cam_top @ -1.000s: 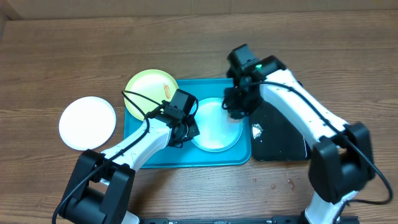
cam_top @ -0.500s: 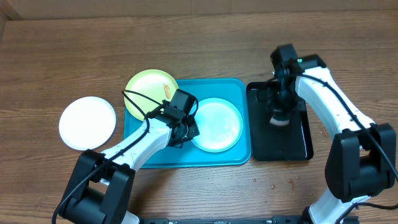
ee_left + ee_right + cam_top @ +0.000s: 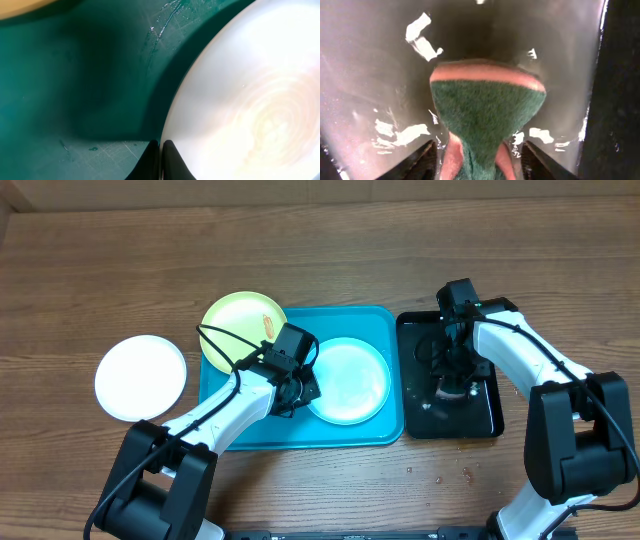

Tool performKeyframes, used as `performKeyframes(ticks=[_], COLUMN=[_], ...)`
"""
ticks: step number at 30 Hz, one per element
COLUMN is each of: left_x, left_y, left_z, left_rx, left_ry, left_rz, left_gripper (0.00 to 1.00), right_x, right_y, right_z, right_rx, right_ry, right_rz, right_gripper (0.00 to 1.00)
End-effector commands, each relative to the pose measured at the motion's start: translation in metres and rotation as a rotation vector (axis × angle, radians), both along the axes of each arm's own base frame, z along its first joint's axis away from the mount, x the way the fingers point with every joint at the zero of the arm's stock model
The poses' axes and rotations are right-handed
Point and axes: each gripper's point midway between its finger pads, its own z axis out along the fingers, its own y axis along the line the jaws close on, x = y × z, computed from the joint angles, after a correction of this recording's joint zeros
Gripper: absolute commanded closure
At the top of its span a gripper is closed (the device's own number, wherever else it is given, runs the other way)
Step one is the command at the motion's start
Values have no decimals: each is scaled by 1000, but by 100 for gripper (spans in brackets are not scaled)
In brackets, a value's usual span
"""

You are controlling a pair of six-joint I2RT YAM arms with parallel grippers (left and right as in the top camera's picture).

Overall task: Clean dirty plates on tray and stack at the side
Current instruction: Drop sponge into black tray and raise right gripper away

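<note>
A light blue plate (image 3: 350,380) lies in the turquoise tray (image 3: 385,320). My left gripper (image 3: 297,392) is shut on its left rim, and in the left wrist view the fingers (image 3: 161,150) pinch the pale plate (image 3: 250,100) at its edge over the tray floor (image 3: 75,100). The lime green plate (image 3: 240,325), with an orange smear, overlaps the tray's top left corner. A white plate (image 3: 140,377) sits on the table to the left. My right gripper (image 3: 447,388) hangs over the black tray (image 3: 480,415), open, its fingers (image 3: 480,147) standing clear on either side of a green and pink sponge (image 3: 487,110).
The glossy black tray (image 3: 370,75) is wet and lies right beside the turquoise one. Small droplets or crumbs (image 3: 440,475) dot the wooden table in front of it. Both arms reach in from the near edge.
My right gripper carried the sponge from the light blue plate over to the black tray, lowered, and opened around it. The left gripper and the plates have not moved.
</note>
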Motion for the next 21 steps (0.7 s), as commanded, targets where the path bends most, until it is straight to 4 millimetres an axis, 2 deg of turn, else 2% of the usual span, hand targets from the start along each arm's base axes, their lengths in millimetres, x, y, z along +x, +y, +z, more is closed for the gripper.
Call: performKeyframes(ticks=[1, 2, 3, 7, 9, 13, 17, 21], left_x=[-4, -4, -4, -5, -5, -7, -7, -8], left_y=[5, 5, 5, 6, 6, 7, 7, 6], left_z=[-9, -9, -9, -9, -9, -12, -15, -16], left_rx=[36, 36, 36, 37, 39, 44, 47, 45], left_ry=[22, 22, 22, 25, 28, 40, 47, 49], left_rz=[-13, -13, -13, -13, -13, -13, -13, -13], left_gripper=[90, 87, 84, 82, 79, 80, 83, 83], right_x=[20, 25, 30, 47, 56, 58, 50, 48], right_y=[4, 3, 1, -19, -36, -75, -112, -137], right_z=[25, 32, 40, 74, 87, 90, 89, 89], right_rx=[35, 36, 37, 40, 41, 37, 28, 23], right_ry=[-61, -70, -79, -119, -145, -161, -147, -161], right_rz=[-7, -12, -20, -81, -131, -260, -356, -424], right_gripper=[34, 23, 19, 16, 11, 0, 0, 0])
